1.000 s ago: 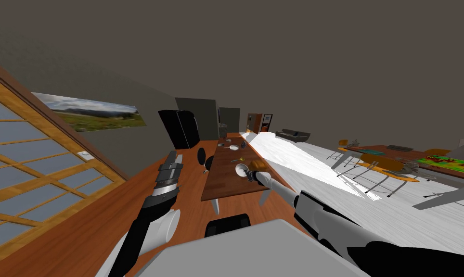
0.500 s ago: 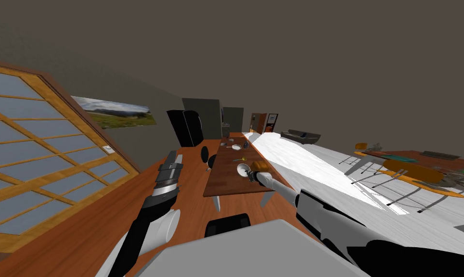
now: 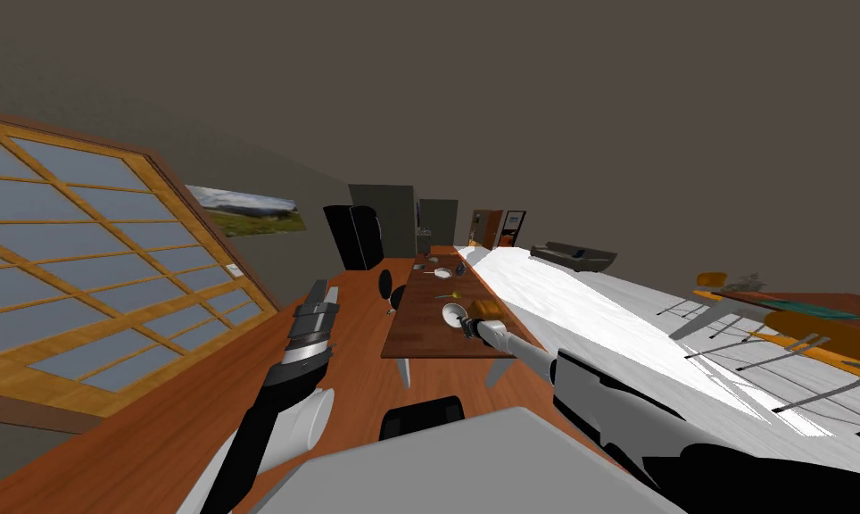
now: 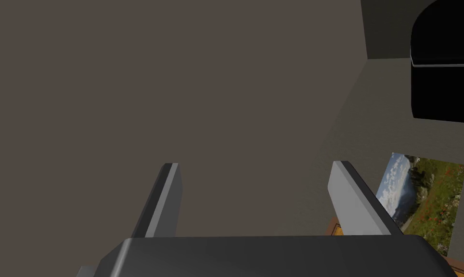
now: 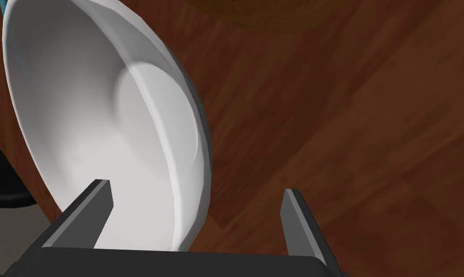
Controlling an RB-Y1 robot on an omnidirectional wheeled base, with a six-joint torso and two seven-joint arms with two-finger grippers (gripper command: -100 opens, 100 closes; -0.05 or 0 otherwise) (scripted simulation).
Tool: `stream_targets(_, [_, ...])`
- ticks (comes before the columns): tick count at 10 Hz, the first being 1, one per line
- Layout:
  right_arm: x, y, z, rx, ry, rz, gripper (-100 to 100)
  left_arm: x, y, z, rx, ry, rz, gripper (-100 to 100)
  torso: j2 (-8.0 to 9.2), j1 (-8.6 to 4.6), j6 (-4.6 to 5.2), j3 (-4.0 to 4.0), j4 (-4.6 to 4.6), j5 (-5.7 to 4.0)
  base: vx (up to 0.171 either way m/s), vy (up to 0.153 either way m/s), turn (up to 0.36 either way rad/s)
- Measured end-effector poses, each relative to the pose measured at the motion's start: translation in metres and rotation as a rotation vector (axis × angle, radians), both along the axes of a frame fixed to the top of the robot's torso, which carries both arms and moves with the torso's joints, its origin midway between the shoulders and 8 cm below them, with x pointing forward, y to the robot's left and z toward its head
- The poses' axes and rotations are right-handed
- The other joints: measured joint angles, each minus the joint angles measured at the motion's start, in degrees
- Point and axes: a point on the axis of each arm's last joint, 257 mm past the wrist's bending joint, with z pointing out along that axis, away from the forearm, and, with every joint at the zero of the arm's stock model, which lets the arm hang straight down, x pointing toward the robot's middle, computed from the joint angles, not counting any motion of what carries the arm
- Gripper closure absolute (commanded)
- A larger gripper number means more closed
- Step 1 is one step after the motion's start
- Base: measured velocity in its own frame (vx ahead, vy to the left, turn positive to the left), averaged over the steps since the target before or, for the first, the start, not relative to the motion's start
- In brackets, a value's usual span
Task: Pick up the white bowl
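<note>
A long, dark brown wooden worktop (image 3: 419,339) stretches away under the right gripper (image 3: 467,327), and its grain shows behind that gripper's fingers in the right wrist view (image 5: 346,120). Two black chairs (image 3: 385,284) stand at the worktop's long edge, on the side of the left gripper and well apart from the right one.

The left gripper (image 3: 321,293) is raised off to the worktop's side, away from everything on it. In its wrist view the left gripper (image 4: 256,164) has its fingers spread wide with nothing between them.

The white bowl (image 3: 454,313) sits on the worktop right at the right gripper's tip. Seen from the wrist, the bowl (image 5: 106,134) is close up, and the right gripper (image 5: 196,188) straddles its near rim. One finger (image 5: 89,207) is over the bowl's hollow and the other (image 5: 301,226) is over bare wood outside it. The fingers are spread apart and do not press the rim.

An orange-brown object (image 3: 488,309) lies just to the right of the bowl, and its edge shows in the wrist view (image 5: 264,14). Farther ahead of the gripper lie small items (image 3: 442,273), too small to tell.
</note>
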Motion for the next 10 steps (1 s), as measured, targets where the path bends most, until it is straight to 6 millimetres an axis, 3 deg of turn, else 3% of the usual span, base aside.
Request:
stream_targets(2, [-0.002, -0.018, -0.005, -0.022, -0.001, -0.034, -100, 0.0, 0.0, 0.0, 0.0, 0.0, 0.0, 0, 0.13, -0.11, -0.03, 0.07, 0.02, -0.02, -0.043, -0.035, 0.157])
stream_targets(4, [-0.003, -0.02, -0.005, -0.004, 0.007, -0.068, -100, 0.0, 0.0, 0.0, 0.0, 0.0, 0.0, 0, 0.0, -0.02, 0.01, 0.0, 0.0, -0.01, -0.032, -0.011, 0.164])
stream_targets(6, [-0.005, -0.04, -0.007, -0.031, 0.001, -0.091, -100, 0.0, 0.0, 0.0, 0.0, 0.0, 0.0, 0, 0.14, -0.1, -0.01, 0.08, 0.03, -0.02, -0.043, -0.029, 0.134])
stream_targets(8, [-0.007, -0.041, -0.009, -0.012, 0.008, -0.127, -100, 0.0, 0.0, 0.0, 0.0, 0.0, 0.0, 0, -0.01, -0.02, 0.02, 0.0, 0.0, -0.01, -0.025, -0.014, 0.138])
stream_targets(10, [-0.007, -0.063, -0.01, -0.044, -0.003, -0.142, -100, 0.0, 0.0, 0.0, 0.0, 0.0, 0.0, 0, 0.12, -0.1, -0.02, 0.07, 0.02, -0.03, -0.048, -0.024, 0.168])
